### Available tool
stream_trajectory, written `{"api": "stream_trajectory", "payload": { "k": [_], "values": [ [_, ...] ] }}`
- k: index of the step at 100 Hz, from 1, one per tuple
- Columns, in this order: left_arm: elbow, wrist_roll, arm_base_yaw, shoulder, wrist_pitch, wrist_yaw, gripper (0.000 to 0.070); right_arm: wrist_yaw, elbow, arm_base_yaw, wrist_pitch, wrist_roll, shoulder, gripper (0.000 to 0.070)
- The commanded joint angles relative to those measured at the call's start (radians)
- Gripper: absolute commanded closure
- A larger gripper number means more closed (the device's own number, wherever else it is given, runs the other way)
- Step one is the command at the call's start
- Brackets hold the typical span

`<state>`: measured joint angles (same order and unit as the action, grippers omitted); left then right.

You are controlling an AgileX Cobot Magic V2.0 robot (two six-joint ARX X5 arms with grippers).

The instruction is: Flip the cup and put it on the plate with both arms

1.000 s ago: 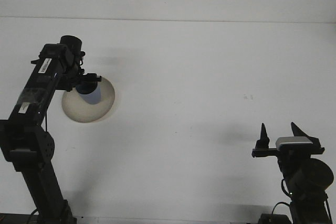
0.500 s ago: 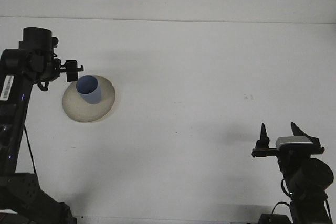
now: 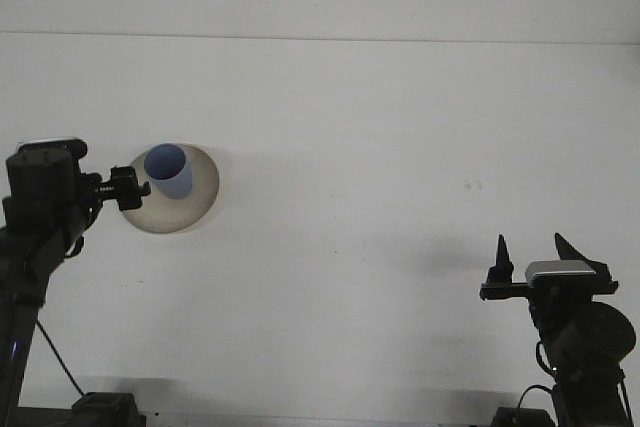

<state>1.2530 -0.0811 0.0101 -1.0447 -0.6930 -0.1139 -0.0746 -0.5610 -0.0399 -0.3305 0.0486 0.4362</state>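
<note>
A: Where the round beige plate (image 3: 190,209) lies, left of centre on the white surface (image 3: 380,147): small blue plastic cup (image 3: 168,170), upright, mouth open upward, on the plate's middle part.

B: And the left pincer (image 3: 128,190)?

A: Just beside the plate's left rim, overlapping it from this angle, apart from the cup. Fingers too dark and small to read; cannot tell whether released or clenched.

B: The right pincer (image 3: 530,252)?

A: Low at the right edge, well apart from plate and cup. Released, two black fingers spread and pointing up, nothing between.
</note>
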Motion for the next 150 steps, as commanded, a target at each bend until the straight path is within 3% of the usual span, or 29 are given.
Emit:
{"api": "stream_trajectory", "payload": {
  "k": [1,45,52,84,88,97,108,114,150],
  "values": [
    [-0.108,-0.010,-0.007,0.092,0.096,-0.005,0.0267,0.003,-0.013,0.001,0.008,0.004,0.002,0.0127],
    [-0.689,0.005,-0.042,0.579,0.510,0.054,0.0268,-0.004,-0.013,0.001,0.008,0.000,0.002,0.0127],
    [-0.711,-0.019,-0.043,0.609,0.515,0.055,0.0268,-0.004,-0.013,0.001,0.008,0.000,0.002,0.0127],
    [-0.710,-0.007,-0.043,0.615,0.533,0.055,0.0285,-0.003,-0.013,0.001,0.008,0.001,0.002,0.0135],
    [-0.710,-0.006,-0.043,0.615,0.533,0.055,0.0304,-0.003,-0.013,0.001,0.009,0.001,0.002,0.0169],
    [-0.710,-0.007,-0.043,0.615,0.531,0.055,0.0468,-0.003,-0.013,0.001,0.008,0.001,0.002,0.0302],
    [-0.710,-0.007,-0.043,0.615,0.530,0.055,0.0700,-0.002,-0.013,0.001,0.009,0.001,0.002,0.0550],
    [-0.710,-0.007,-0.043,0.615,0.530,0.055,0.0693,-0.002,-0.013,0.001,0.008,0.001,0.002,0.0700],
    [-0.710,-0.007,-0.043,0.615,0.531,0.055,0.0689,-0.003,-0.013,0.001,0.010,0.001,0.002,0.0700]
  ]
}}
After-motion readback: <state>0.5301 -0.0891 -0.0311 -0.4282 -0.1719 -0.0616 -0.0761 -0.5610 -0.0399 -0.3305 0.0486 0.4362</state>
